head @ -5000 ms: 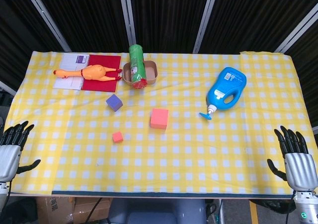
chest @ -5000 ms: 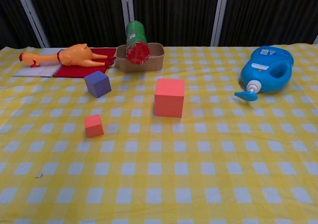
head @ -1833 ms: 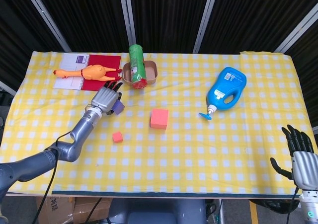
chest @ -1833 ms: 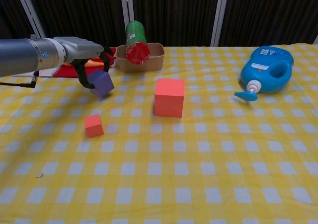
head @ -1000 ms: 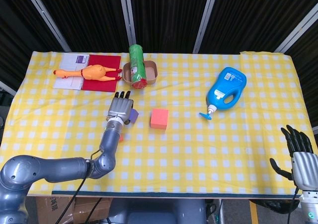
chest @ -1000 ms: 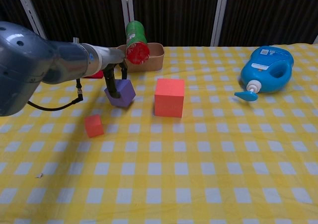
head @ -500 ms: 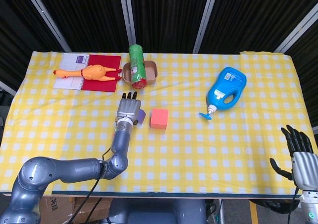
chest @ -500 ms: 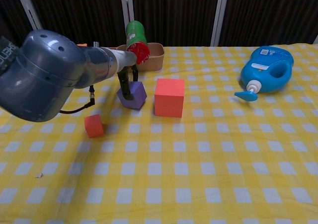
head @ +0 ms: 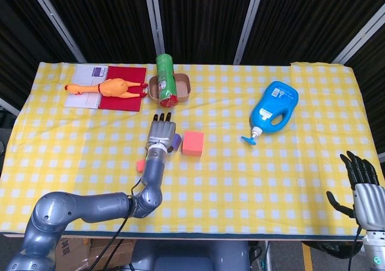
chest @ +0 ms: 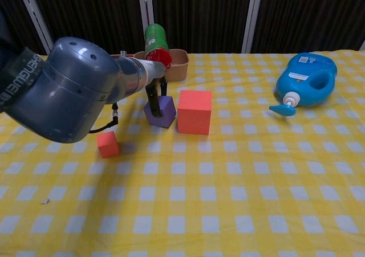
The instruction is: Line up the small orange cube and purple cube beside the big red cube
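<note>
My left hand (head: 161, 131) grips the purple cube (chest: 161, 111) from the side, fingers (chest: 152, 92) pointing to the back. The cube sits just left of the big red cube (chest: 194, 111), almost touching it and low at the cloth; whether it rests there I cannot tell. In the head view only a corner of the purple cube (head: 175, 142) shows beside the red cube (head: 192, 143). The small orange cube (chest: 107, 144) lies nearer the front left, half hidden by my forearm in the head view (head: 140, 165). My right hand (head: 363, 193) hangs open off the front right corner.
A blue detergent bottle (head: 274, 110) lies at the right. At the back stand a tan tray (head: 183, 89) with a green can (head: 166, 79), and a rubber chicken (head: 108, 88) on a red notebook (head: 123, 97). My left forearm (chest: 74, 92) fills the chest view's left.
My left hand has carried the purple cube rightward from the back left to right beside the red cube. The orange cube and my right hand have stayed put.
</note>
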Controlling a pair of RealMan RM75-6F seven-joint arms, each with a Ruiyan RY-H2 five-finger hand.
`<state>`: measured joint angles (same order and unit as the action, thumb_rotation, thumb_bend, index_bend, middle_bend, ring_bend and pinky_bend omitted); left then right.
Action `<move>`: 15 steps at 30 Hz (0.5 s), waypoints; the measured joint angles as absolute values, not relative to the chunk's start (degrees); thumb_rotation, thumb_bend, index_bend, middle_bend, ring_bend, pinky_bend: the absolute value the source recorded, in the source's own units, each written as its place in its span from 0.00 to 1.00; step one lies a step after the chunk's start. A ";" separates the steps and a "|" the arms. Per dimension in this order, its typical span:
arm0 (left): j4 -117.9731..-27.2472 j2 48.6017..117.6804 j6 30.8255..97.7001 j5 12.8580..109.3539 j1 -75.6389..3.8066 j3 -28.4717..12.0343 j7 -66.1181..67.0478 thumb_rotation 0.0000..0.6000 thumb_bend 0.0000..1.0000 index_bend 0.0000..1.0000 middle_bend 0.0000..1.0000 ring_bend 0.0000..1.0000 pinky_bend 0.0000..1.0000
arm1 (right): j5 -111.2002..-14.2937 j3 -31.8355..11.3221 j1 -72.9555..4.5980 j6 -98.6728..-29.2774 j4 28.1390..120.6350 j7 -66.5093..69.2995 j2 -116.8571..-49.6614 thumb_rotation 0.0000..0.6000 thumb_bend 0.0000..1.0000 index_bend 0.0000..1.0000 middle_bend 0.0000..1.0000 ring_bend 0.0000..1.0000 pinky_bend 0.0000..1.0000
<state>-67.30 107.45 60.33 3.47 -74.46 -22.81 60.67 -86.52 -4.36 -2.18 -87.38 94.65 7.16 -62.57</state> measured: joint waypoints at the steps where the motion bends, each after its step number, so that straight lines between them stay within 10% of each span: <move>1: -67.28 107.57 60.38 3.47 -74.51 -22.95 60.76 1.00 0.31 0.42 0.00 0.00 0.05 | -86.53 -4.36 -2.18 -87.38 94.64 7.16 -62.57 1.00 0.37 0.00 0.00 0.00 0.01; 15: -67.60 108.02 61.28 2.87 -74.35 -24.24 62.70 1.00 0.29 0.38 0.00 0.00 0.05 | -86.83 -4.29 -2.14 -87.62 94.57 7.23 -62.60 1.00 0.37 0.00 0.00 0.00 0.01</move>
<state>-67.60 108.02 61.28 2.87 -74.35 -24.24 62.70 -86.83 -4.29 -2.14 -87.62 94.57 7.23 -62.60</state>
